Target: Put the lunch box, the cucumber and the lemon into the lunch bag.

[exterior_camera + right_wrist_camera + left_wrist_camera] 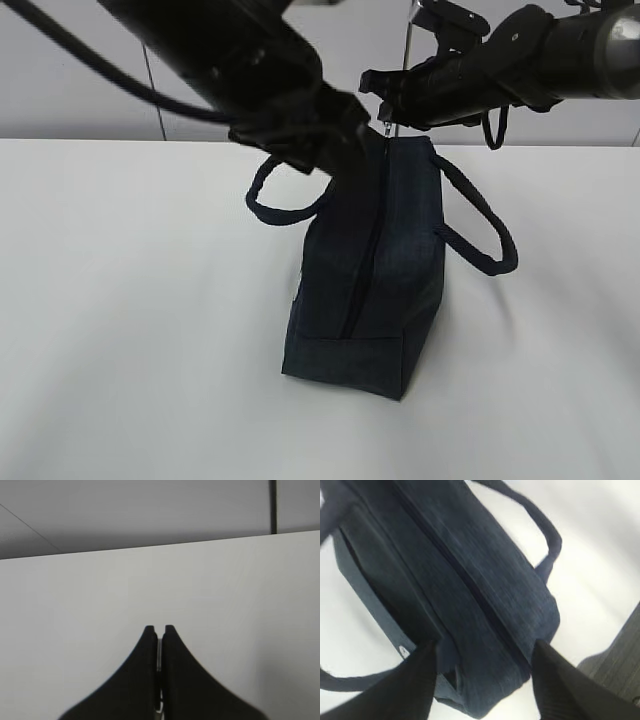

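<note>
The dark navy lunch bag (370,290) stands on the white table with its top zipper (365,260) closed along its length. My left gripper (338,148) is open above the bag. In the left wrist view its fingers (420,680) stand wide apart on either side of the near end of the lunch bag (470,580). My right gripper (385,108) reaches in from the right to the bag's far top end. Its jaws (159,628) are shut on the thin silver zipper pull (159,655). The lunch box, the cucumber and the lemon are out of view.
The bag's two loop handles hang out to the left (285,205) and the right (490,235). A small white emblem (404,651) shows on the bag's side. White table (120,330) surrounds the bag, and a grey wall (80,100) stands behind it.
</note>
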You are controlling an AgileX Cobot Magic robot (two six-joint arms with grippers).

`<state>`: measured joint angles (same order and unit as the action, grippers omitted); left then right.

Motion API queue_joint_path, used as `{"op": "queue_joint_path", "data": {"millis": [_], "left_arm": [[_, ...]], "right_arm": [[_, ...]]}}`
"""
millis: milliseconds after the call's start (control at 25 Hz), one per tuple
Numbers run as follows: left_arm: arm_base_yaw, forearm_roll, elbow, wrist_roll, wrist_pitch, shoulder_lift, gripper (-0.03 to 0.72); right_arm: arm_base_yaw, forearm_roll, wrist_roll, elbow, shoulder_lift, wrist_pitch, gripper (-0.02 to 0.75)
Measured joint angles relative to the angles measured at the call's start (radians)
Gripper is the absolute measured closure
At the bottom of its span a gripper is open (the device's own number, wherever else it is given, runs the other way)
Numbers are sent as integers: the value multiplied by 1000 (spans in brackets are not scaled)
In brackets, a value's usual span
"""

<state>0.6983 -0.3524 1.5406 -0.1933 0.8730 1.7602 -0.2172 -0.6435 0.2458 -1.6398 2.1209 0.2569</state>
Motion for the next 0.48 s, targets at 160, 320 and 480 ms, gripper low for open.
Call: {"op": "queue_joint_path", "data": {"millis": [160,320,480], "left_arm": [[-59,-13,100,57,27,4,265],[-112,-60,198,73,98,72,265],[-119,-81,270,73,157,157,265]], "right_arm": [[0,0,0,0,0,0,738],[0,0,0,0,0,0,738],[0,0,0,0,0,2,738]]}}
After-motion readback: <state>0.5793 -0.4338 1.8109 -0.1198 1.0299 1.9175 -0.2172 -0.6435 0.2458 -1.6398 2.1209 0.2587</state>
